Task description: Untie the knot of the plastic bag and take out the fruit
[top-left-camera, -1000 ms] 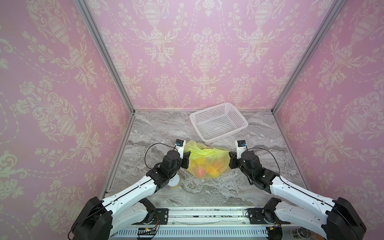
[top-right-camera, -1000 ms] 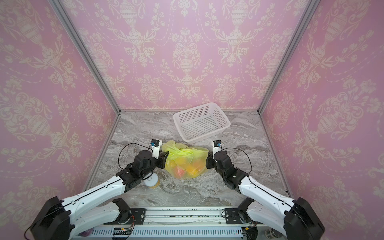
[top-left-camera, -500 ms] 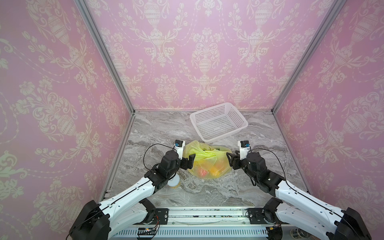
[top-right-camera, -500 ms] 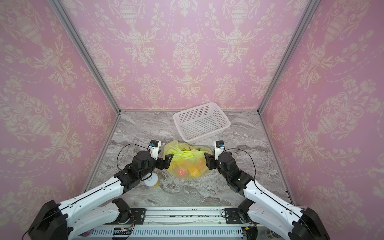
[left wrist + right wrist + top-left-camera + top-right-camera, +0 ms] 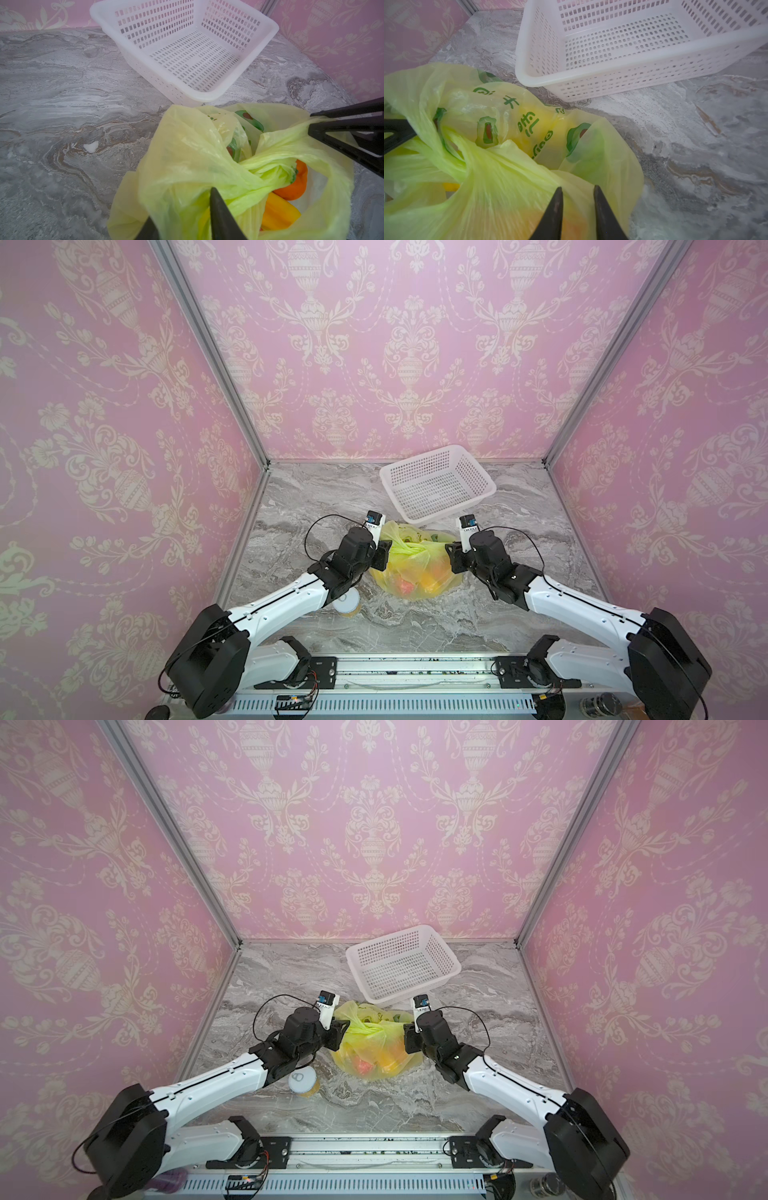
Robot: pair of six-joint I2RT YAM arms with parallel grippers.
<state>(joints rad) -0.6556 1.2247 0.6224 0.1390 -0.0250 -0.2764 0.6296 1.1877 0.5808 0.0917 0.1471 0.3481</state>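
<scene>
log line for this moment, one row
left fingers: closing on plastic bag | right fingers: closing on plastic bag | knot: tied | fruit: inside bag | white basket: no fruit

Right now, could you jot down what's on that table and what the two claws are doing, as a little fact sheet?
table: grey marble
plastic bag: yellow-green, mid-table, between the claws
knot: not yet undone, bunched strip on top
fruit: inside the bag; orange and yellow pieces show
left claw: closing on the bag's plastic
right claw: closing on the plastic, opposite side
basket: white, perforated, empty, behind the bag
can: upright, white lid, front-left of the bag
</scene>
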